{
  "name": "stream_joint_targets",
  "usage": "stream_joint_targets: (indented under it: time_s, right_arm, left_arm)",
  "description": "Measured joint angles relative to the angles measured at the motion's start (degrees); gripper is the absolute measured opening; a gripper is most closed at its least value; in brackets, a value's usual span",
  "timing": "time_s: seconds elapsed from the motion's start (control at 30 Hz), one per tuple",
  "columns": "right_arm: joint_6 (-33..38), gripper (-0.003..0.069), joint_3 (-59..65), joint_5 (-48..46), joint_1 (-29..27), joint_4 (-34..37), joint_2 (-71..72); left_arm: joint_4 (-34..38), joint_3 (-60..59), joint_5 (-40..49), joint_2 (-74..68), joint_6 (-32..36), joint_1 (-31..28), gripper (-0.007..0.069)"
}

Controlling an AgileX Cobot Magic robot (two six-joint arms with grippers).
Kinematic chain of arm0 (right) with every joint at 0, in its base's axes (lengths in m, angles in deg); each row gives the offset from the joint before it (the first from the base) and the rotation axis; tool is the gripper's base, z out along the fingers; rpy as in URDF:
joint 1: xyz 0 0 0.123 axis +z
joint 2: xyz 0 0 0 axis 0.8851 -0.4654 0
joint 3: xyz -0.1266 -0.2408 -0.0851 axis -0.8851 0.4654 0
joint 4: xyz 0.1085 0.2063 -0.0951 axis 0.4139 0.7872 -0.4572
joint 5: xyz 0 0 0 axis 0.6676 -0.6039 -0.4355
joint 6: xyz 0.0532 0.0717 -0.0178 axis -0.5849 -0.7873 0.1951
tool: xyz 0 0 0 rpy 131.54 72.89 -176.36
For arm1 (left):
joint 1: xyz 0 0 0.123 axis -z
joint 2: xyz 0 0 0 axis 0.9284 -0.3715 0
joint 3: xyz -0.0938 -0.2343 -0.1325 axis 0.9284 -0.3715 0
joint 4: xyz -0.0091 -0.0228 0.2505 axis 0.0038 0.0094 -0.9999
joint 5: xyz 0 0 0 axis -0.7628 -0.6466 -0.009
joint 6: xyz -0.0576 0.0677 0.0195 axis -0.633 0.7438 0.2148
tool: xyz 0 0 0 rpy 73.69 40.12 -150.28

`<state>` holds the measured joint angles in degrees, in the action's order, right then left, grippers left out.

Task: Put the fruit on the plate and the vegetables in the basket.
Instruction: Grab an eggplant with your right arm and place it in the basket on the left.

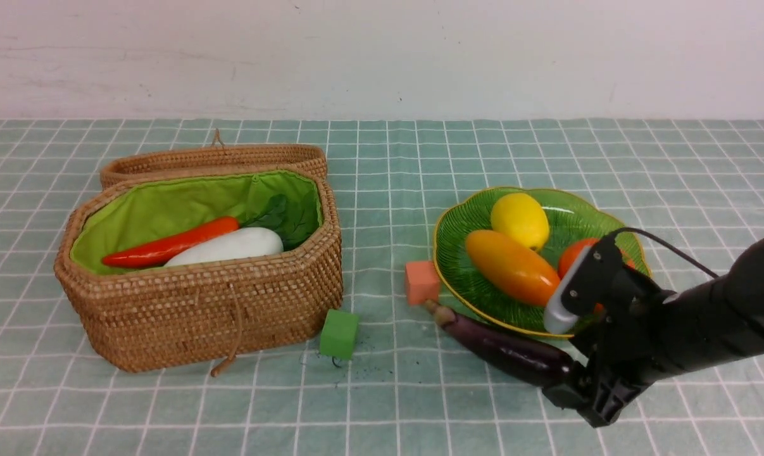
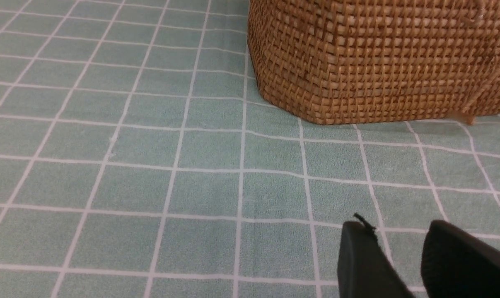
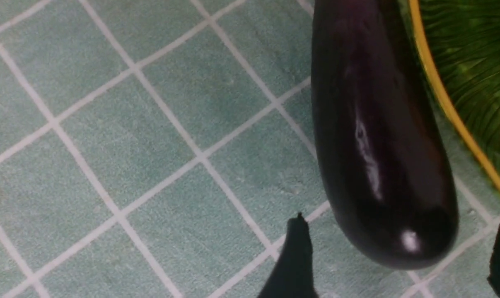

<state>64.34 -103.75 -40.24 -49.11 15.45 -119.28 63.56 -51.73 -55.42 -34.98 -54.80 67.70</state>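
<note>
The arm (image 1: 685,316) is covering most of the persimmon (image 1: 575,253) and the eggplant's (image 1: 508,348) far end. The basket (image 1: 204,304) wall is hiding the lower parts of the radish (image 1: 230,246) and carrot (image 1: 166,248). Both wrist views are cropping the jaws at the frame edge; the right wrist view is also cutting off the eggplant's stem end and most of the plate (image 3: 473,62).

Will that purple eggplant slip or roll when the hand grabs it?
Probably slippery: the eggplant is glossy with bright highlights. Its long rounded body could roll sideways on the cloth. It looks stiff, holding its shape beside the plate.
</note>
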Motion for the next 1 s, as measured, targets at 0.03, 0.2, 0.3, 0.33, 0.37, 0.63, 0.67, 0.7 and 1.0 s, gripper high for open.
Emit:
stream_joint_targets:
  time_s: [0.03,0.2,0.3,0.33,0.37,0.63,0.67,0.7,1.0]
  right_arm:
    - [0.0,0.0584,0.0,0.14,0.0,0.11,-0.79]
    - [0.11,0.0584,0.0,0.2,0.0,1.72,-2.3]
    - [1.03,0.0584,0.0,0.34,0.0,4.42,-2.42]
    - [2.51,0.0584,0.0,0.34,0.0,6.92,-2.42]
    - [3.0,0.0584,0.0,0.28,0.0,7.66,-2.42]
    - [17.69,0.0584,0.0,-0.93,0.0,27.19,-4.81]
    - [19.2,0.0584,0.0,-0.93,0.0,29.29,-5.25]
    - [19.96,0.0584,0.0,-0.93,0.0,30.35,-5.36]
    - [28.25,0.0459,0.0,-4.11,0.0,39.93,-7.52]
  left_arm:
    - [0.0,0.0,0.0,0.0,0.0,0.0,0.022]
    - [0.0,0.0,0.0,0.0,0.0,0.0,0.0223]
    - [0.0,0.0,0.0,0.0,0.0,0.0,0.0227]
    - [0.0,0.0,0.0,0.0,0.0,0.0,0.0228]
    - [0.0,0.0,0.0,0.0,0.0,0.0,0.0228]
    - [0.0,0.0,0.0,0.0,0.0,0.0,0.0237]
    - [0.0,0.0,0.0,0.0,0.0,0.0,0.0237]
    - [0.0,0.0,0.0,0.0,0.0,0.0,0.0237]
    - [0.0,0.0,0.0,0.0,0.0,0.0,0.0237]
